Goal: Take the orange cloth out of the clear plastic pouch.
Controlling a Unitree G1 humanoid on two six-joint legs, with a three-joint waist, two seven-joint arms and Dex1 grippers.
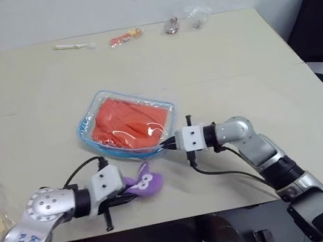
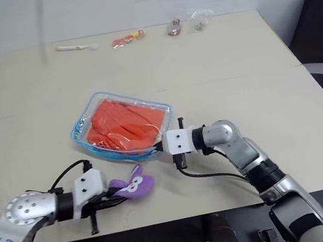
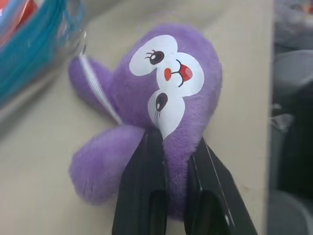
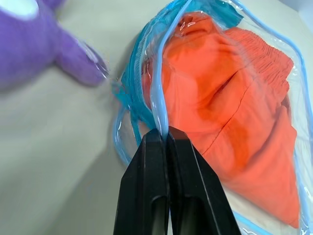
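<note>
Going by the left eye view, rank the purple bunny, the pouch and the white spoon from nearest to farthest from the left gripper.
1. Purple bunny: pinched in the left gripper, at the near table edge.
2. Pouch: just beyond the bunny, mid-table, orange cloth inside, the right gripper shut on its edge.
3. White spoon: at the far edge.

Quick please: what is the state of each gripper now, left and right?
Left gripper: jaws closed on the purple plush bunny.
Right gripper: jaws closed on the blue edge of the clear plastic pouch.
</note>
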